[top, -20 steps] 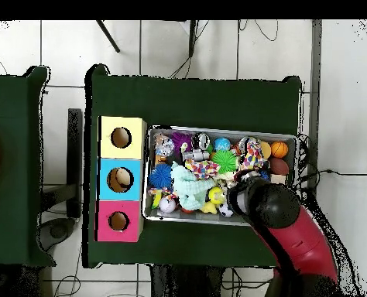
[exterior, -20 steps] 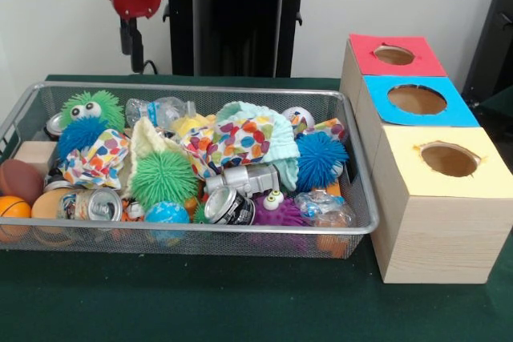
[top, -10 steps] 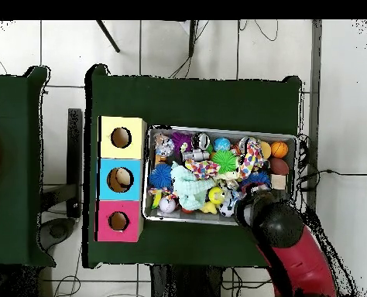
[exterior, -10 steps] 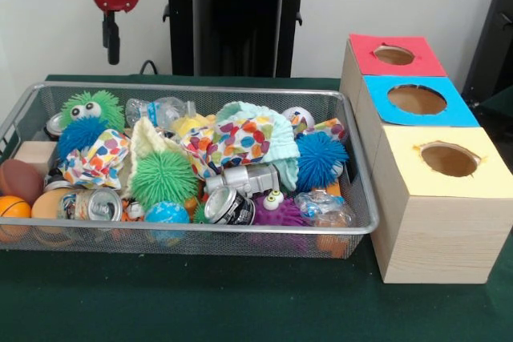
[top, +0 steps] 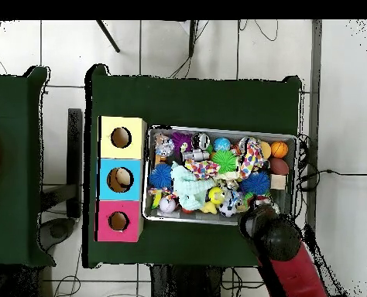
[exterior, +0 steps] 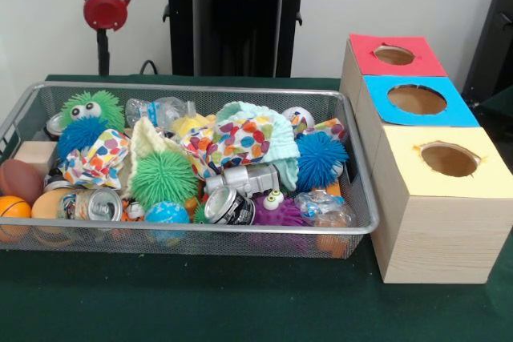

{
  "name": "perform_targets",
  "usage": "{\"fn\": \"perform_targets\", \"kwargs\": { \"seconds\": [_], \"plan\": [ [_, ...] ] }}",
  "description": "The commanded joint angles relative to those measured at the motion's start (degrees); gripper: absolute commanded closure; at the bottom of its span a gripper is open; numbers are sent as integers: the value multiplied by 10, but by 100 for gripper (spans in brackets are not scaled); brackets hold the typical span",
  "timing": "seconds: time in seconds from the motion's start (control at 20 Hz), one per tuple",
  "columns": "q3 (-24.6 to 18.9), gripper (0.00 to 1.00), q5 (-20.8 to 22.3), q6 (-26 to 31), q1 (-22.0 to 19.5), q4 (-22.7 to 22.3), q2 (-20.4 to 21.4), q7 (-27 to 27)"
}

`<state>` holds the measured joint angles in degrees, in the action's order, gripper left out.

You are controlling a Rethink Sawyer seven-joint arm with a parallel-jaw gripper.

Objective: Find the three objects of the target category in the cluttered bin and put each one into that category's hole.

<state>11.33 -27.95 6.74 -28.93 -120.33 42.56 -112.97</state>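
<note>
The gripper (exterior: 103,50) hangs at the upper left of the front view, above and behind the far rim of the wire bin (exterior: 353,226), clear of everything in it; only a thin dark stem shows below the red wrist, so whether the fingers are released or clenched cannot be told, and nothing is seen held. In the overhead view the arm (top: 283,251) sits at the lower right, just outside the bin's lower right corner.

The bin stands on the green counter (exterior: 200,302) and is heaped full. In the front view a green spiky ball (exterior: 164,178) lies left of centre, a blue spiky ball (exterior: 319,159) toward the right end, and a green fuzzy toy with eyes (exterior: 92,107) above another blue spiky ball (exterior: 80,134) at the upper left. A polka-dot cloth (exterior: 232,142) and a pale mint cloth (exterior: 272,130) cover the middle. Two crushed cans (exterior: 231,206) (exterior: 96,204) lie along the near rim, with a clear plastic bottle (exterior: 160,110) at the back. A brown football (exterior: 20,180) and an orange ball (exterior: 12,210) sit at the left end, beside a wooden block (exterior: 36,154).

Just right of the bin stand three wooden boxes in a row, each with a round hole on top: red box (exterior: 393,55) farthest back, blue box (exterior: 417,100) in the middle, yellow box (exterior: 445,162) nearest
</note>
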Motion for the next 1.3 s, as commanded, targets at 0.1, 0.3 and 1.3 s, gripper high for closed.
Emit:
{"fn": "perform_targets", "kwargs": {
  "seconds": [0.1,0.3,1.3],
  "plan": [
    [-111,0,-1,-54,-19,-59,-19,-142],
    [-126,0,1,-74,-27,-66,-24,-149],
    [-142,0,-11,-78,-33,-56,-40,-143]
  ]
}}
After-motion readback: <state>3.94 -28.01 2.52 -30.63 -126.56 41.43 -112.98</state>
